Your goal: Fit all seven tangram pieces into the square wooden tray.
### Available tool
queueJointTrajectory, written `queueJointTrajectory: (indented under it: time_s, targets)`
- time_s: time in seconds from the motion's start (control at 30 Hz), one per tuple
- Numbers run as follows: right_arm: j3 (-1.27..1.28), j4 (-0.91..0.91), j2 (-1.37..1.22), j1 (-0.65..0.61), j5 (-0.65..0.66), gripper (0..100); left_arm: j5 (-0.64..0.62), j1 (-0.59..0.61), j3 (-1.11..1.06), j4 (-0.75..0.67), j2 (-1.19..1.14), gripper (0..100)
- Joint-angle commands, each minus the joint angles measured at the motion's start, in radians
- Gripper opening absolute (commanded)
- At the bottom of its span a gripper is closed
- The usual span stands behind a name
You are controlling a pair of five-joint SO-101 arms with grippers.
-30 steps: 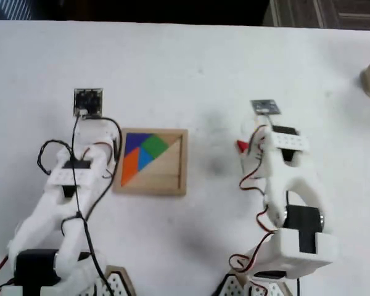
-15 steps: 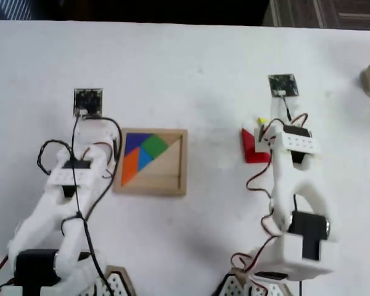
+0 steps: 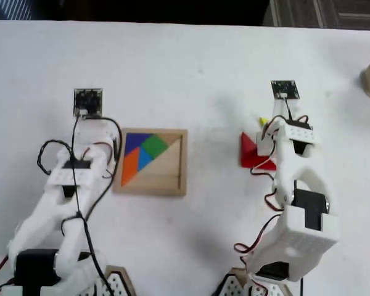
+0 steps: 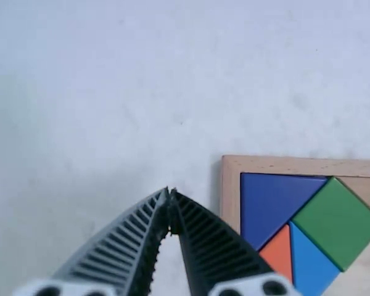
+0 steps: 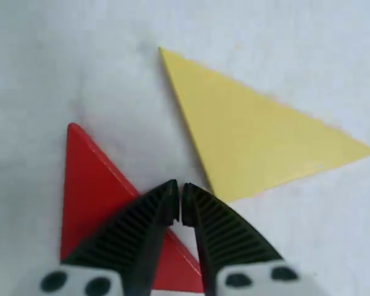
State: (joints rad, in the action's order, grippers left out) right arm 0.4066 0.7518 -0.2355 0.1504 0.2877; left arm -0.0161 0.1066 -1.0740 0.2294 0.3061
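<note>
From above, R arm (image 3: 294, 185) hides most of yellow triangle (image 3: 261, 121), part of red triangle (image 3: 251, 154)

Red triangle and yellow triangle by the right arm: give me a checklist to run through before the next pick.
1. Right pincer open for a grasp: not ok, it is shut.
2. Red triangle lying flat and free: ok.
3. Yellow triangle apart from the red one: ok, a gap shows between them.
4. Room left in the tray: ok, bare wood on the side towards the right arm.
5. Left pincer out of the tray: ok, shut, outside the rim.
6. Right pincer's height above the pieces: cannot tell.
</note>
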Motion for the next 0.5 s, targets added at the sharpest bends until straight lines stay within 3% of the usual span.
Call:
queueJointTrajectory:
  time_s: [0.0, 0.23, 0.47]
  targets:
    - [-0.04, 0.143, 0.008, -0.008, 0.063, 1.8, 0.003, 0.013, 0.052, -0.005, -0.001, 2]
    - [-0.008, 0.254, 0.048, 0.019, 0.083, 1.8, 0.005, 0.013, 0.052, -0.005, -0.001, 2]
    - [0.249, 0.116, 0.278, -0.01, 0.084, 1.8, 0.005, 0.013, 0.054, -0.005, -0.002, 2]
